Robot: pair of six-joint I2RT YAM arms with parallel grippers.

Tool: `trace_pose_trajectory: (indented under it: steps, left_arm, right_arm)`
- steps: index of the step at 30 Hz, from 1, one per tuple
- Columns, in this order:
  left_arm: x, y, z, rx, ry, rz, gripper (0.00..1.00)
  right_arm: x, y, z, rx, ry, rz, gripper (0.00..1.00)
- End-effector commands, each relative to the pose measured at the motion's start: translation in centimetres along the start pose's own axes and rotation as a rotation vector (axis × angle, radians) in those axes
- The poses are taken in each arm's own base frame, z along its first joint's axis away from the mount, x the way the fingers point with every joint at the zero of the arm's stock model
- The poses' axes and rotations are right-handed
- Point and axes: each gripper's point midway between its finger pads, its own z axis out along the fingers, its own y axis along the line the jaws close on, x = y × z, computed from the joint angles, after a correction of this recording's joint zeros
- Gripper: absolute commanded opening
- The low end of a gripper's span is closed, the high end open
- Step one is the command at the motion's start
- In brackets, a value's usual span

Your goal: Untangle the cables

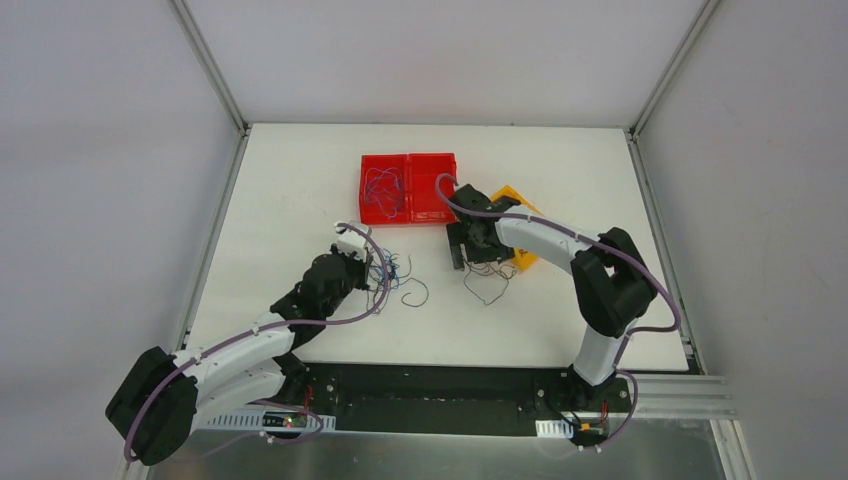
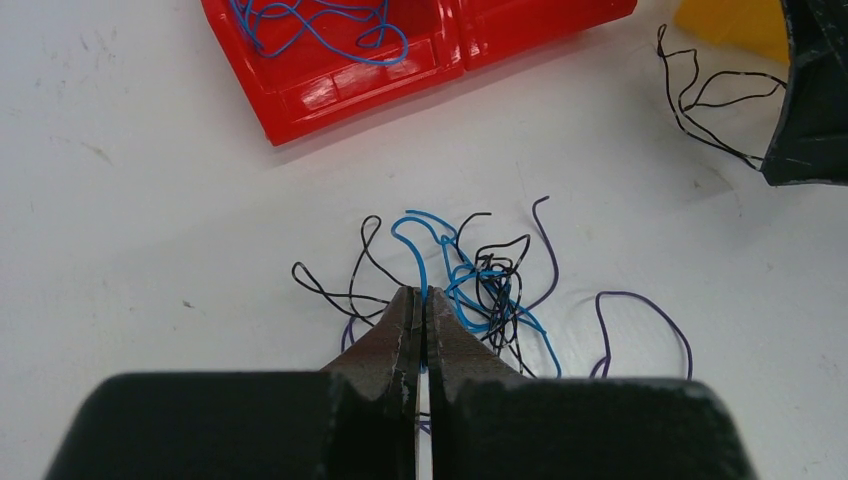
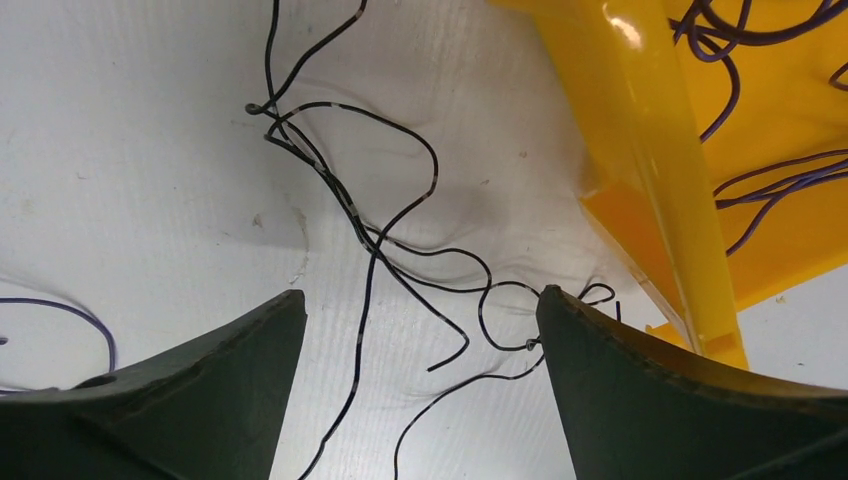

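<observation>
The sorting looks partly done. Blue cables (image 2: 300,25) lie in the left of two red bins (image 1: 408,187), which sit at 12 o'clock from the tangle (image 2: 480,285). Purple cables (image 3: 770,180) lie in the one yellow bin (image 3: 640,150), at 4 o'clock from the red pair. The right red bin is empty. What is left is on the bare tabletop (image 1: 300,170). The tangle mixes three colours, blue, black and purple, too interlaced to count strand by strand. One purple cable (image 2: 645,310) lies apart at its 3 o'clock. A loose cluster of black cables (image 3: 380,240), perhaps two or three, lies just beside the yellow bin. The left arm's fingers (image 2: 410,330) are closed tip to tip at the tangle's 10 o'clock edge. A blue strand runs into their seam, but whether it is pinched cannot be told. The right arm's fingers (image 3: 640,390) stand wide apart over the black cables, holding nothing.
</observation>
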Motion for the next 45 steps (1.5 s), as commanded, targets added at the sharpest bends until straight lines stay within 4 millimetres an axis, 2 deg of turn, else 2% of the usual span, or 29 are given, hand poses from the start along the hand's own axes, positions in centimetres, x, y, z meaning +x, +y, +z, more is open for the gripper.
trace_pose_trajectory:
  steps: [1, 8, 11, 13, 16, 19, 24, 29, 38, 42, 45]
  left_arm:
    - [-1.0, 0.1, 0.0, 0.004, -0.049, 0.000, 0.00]
    - [-1.0, 0.2, -0.2, 0.004, -0.056, 0.005, 0.00]
    - [-0.8, 0.5, -0.2, -0.011, -0.054, 0.007, 0.00]
    - [-0.9, 0.5, -0.3, -0.011, -0.060, 0.005, 0.00]
    - [-1.0, 0.6, -0.3, -0.013, -0.065, 0.006, 0.00]
    - [-1.1, 0.7, -0.3, -0.021, -0.065, 0.006, 0.00]
    - [-1.2, 0.9, -0.5, -0.029, -0.075, 0.003, 0.00]
    - [-1.2, 0.8, -0.6, -0.023, -0.080, 0.001, 0.00]
    - [-1.4, 0.7, -0.7, -0.013, -0.086, -0.003, 0.00]
    - [-1.5, 0.7, -0.8, -0.011, -0.092, -0.005, 0.00]
    - [-1.4, 0.6, -0.8, -0.009, -0.092, -0.008, 0.00]
  right_arm:
    - [0.9, -0.6, 0.7, 0.027, 0.016, 0.015, 0.88]
    - [2.7, 0.4, 1.9, -0.017, 0.053, 0.083, 0.83]
    - [3.6, 0.5, 2.2, -0.032, 0.064, 0.108, 0.75]
    - [4.1, 0.5, 2.4, -0.040, 0.072, 0.117, 0.62]
    - [4.7, 0.7, 2.5, -0.051, 0.087, 0.118, 0.25]
    - [4.6, 0.7, 2.2, -0.039, 0.077, 0.108, 0.00]
    - [3.0, 1.2, 0.0, -0.060, -0.004, 0.097, 0.00]
    - [-0.2, 2.5, -4.4, -0.164, -0.122, 0.106, 0.00]
    - [-6.8, 4.8, -13.9, -0.380, -0.346, 0.118, 0.00]
    - [-9.7, 5.4, -16.6, -0.440, -0.425, 0.135, 0.00]
    - [-12.0, 5.8, -17.8, -0.485, -0.497, 0.174, 0.00]
